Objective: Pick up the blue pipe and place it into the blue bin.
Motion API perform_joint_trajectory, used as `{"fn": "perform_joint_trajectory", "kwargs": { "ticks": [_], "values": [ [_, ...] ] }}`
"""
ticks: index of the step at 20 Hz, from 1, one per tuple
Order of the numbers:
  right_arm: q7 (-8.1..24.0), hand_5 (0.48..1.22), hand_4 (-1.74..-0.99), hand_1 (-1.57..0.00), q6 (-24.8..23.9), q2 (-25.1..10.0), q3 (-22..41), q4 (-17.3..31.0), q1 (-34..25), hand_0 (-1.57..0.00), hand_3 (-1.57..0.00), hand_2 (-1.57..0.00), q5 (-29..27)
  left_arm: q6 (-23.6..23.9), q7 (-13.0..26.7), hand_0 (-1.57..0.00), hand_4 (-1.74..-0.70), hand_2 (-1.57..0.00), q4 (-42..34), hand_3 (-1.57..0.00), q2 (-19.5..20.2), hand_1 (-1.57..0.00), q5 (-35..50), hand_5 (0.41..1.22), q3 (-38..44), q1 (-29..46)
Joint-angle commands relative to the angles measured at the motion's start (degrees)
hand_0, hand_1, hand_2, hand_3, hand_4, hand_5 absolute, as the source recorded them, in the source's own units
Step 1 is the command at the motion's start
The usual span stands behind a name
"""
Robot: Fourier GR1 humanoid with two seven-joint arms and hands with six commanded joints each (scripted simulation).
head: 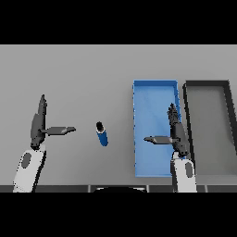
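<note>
- Two hands showed over the grey worktop (83,74); neither touched anything
- left hand (38,122) hung at the near left, fingers straight and released, thumb pointing right toward the blue pipe (102,134)
- blue pipe lay on the worktop between the hands, left of the blue bin (155,90), apart from it
- right hand (177,132) hovered over the bin's right edge, fingers released
- dark bin (206,84) stood just right of the blue one

Matt grey table (83,74), smooth blue pipe (102,134) with dark end, smooth plastic-looking blue bin (155,84)
</note>
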Motion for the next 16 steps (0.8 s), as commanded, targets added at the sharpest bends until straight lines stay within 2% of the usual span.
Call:
{"fn": "perform_joint_trajectory", "kwargs": {
  "ticks": [1,6,7,9,12,15,16],
  "values": [
    [0.2,0.598,-1.254,0.00,-0.1,0.0,-0.1,0.1,-0.2,0.00,0.00,0.00,0.0,0.0,-0.1,0.00,-1.19,0.00,0.1,0.00,0.0,0.00,0.0,0.605,0.0,-0.2],
    [0.6,0.598,-1.254,0.00,-0.3,0.0,-0.6,1.9,-2.2,0.00,0.00,0.00,0.0,-0.3,0.3,0.00,-1.19,0.00,2.3,0.00,-0.3,0.00,0.2,0.605,0.5,-2.3],
    [-2.2,0.598,-1.254,0.00,1.1,-3.5,1.2,0.3,0.2,0.00,0.00,0.00,3.4,-7.5,-2.9,0.00,-1.19,0.00,2.5,0.00,2.9,0.00,1.2,0.605,-0.7,-0.8],
    [-4.3,0.597,-1.251,0.00,2.7,-6.5,3.8,-2.5,3.4,0.00,0.00,0.00,7.1,-15.5,-6.1,0.00,-1.19,0.00,3.0,0.00,7.2,0.00,2.8,0.604,-1.0,0.6],
    [-2.3,0.594,-1.241,0.00,2.9,-7.8,5.1,-4.6,4.1,0.00,0.00,0.00,9.2,-19.7,-7.6,0.00,-1.18,0.00,4.7,0.00,8.5,0.00,3.1,0.603,-1.6,0.4],
    [-1.1,0.593,-1.226,0.00,3.2,-8.2,5.2,-4.5,3.9,0.00,0.00,0.00,9.3,-22.7,-8.8,0.00,-1.16,0.00,3.0,0.00,10.8,0.00,2.5,0.605,-2.7,0.9],
    [-2.3,0.594,-1.227,0.00,3.6,-8.1,5.4,-4.7,4.3,0.00,0.00,0.00,9.1,-25.1,-9.2,0.00,-1.16,0.00,1.9,0.00,11.4,0.00,2.9,0.598,-3.8,1.7]
  ]
}}
